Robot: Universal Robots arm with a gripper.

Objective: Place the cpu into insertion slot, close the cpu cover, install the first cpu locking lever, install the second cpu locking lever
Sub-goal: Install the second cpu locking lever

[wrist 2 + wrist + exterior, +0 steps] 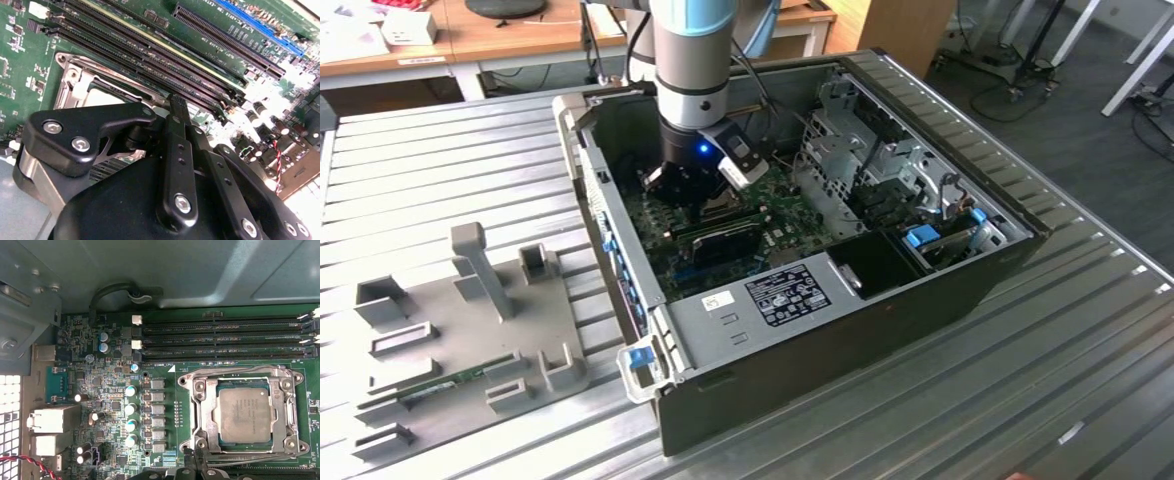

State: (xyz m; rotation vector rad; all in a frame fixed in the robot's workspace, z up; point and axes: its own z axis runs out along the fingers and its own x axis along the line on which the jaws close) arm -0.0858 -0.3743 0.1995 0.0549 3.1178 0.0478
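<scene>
The cpu (245,415), a dull silver square, lies flat in the insertion slot (244,444) on the green board. The cpu cover (200,405), a silvery frame, is down around it, and the chip shows through its window. A thin lever wire (250,456) runs along the socket's edge nearest my gripper (197,466). My black fingers (176,107) are drawn together at that edge with nothing between them, and a corner of the cover (67,82) shows beside them. In the exterior view my gripper (698,195) reaches down into the open computer case (987,270).
Long black memory slots (220,340) run beside the socket, with capacitors (131,410) and rear ports (50,420) on the other side. A drive cage (881,160) fills the case toward the exterior view's right. A grey fixture tray (467,320) lies on the ribbed table.
</scene>
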